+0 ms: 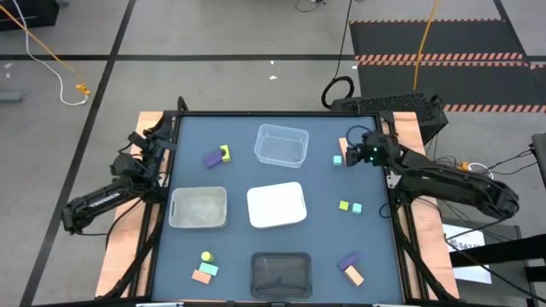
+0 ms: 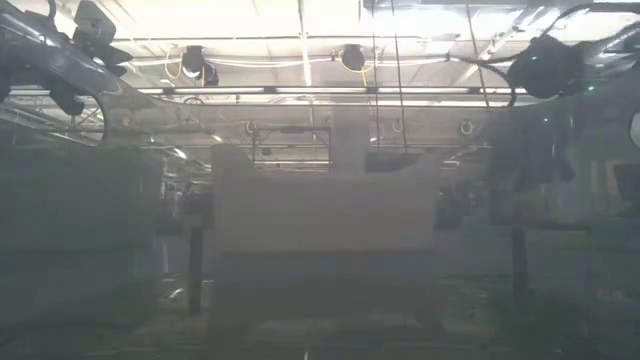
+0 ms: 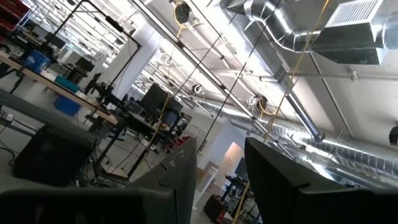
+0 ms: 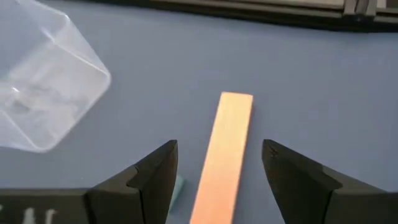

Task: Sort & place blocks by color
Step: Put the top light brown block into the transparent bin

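Note:
My right gripper hovers over the table's far right part, open. In the right wrist view its fingers stand on either side of a salmon-orange bar that lies flat on the table, with a gap on each side. A mint-teal block lies close by. More blocks lie in small groups: purple and yellow-green, yellow-green and teal, several at the near left, purple and orange. My left gripper waits at the far left edge, open, pointing up into the room.
Four bins sit mid-table: a clear one at the far side, just left of my right gripper, a frosted one, a white one and a dark one at the near edge. Bare blue table surface lies between them.

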